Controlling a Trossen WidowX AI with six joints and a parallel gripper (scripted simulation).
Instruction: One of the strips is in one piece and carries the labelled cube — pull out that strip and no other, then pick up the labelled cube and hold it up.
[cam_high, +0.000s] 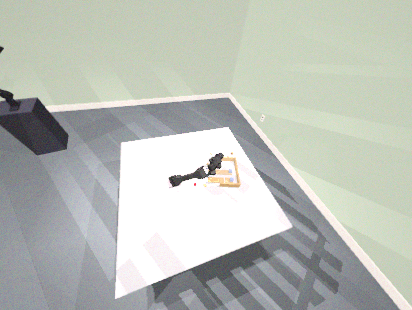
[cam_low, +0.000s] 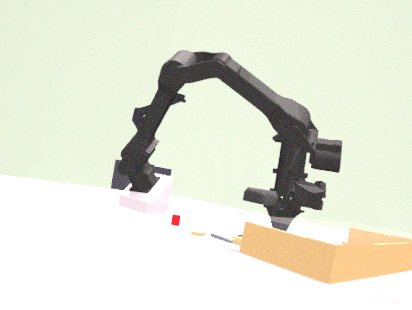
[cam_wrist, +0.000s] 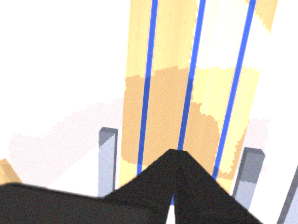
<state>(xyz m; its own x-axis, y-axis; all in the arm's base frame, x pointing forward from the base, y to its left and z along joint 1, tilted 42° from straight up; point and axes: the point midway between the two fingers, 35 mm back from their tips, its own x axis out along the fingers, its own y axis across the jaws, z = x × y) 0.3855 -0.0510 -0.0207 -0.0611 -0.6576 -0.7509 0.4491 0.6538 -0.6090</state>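
Wrist view shows the gripper (cam_wrist: 172, 155) clenched on nothing, its black tips together over the middle one of three blue strips (cam_wrist: 190, 90) running toward 12 o'clock across a tan panel (cam_wrist: 170, 110). The labelled cube cannot be made out.

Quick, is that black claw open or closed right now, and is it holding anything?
Black gripper: closed, holding nothing, tip low over the tan panel with blue stripes.

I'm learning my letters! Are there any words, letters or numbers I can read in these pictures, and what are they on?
None can be read.
The labelled cube's marking does not show in any view.
The strip under the shut gripper bears only three blue lines.
The wooden frame and small red cube look unmarked.
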